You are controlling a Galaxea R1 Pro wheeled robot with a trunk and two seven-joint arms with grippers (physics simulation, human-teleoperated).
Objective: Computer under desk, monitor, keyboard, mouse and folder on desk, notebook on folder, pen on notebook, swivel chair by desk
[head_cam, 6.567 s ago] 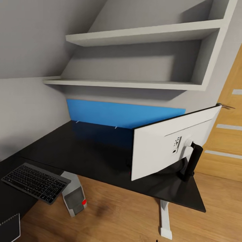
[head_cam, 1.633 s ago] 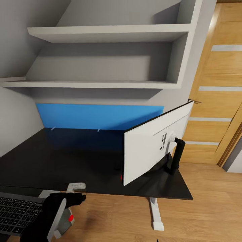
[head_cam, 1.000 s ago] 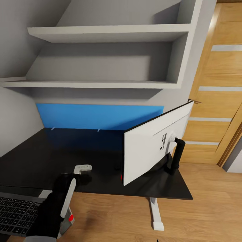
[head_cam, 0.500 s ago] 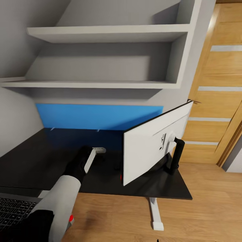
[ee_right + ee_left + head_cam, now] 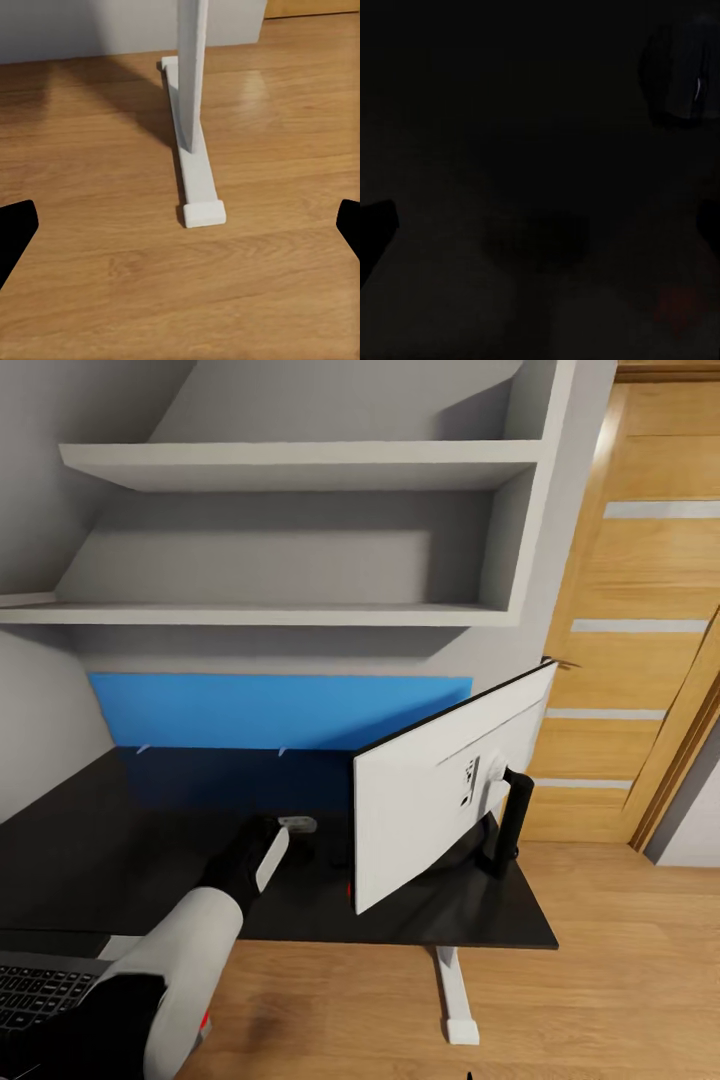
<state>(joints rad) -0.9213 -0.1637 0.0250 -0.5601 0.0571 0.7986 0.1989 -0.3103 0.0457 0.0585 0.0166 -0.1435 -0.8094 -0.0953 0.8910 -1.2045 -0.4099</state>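
While unreadable, small marks dot the monitor (image 5: 440, 800) back.

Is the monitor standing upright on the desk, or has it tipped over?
Upright: the monitor stands on its black stem on the desk, white back facing the camera.

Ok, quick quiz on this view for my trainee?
1. True or false: the monitor turns its white back to the head camera.
2. Which claw hovers over the desk beside the monitor? A left, B right.
3. Fill in: the keyboard sits in the head view's lower ____ corner.
Key: 1 true. 2 A, the left claw. 3 left.
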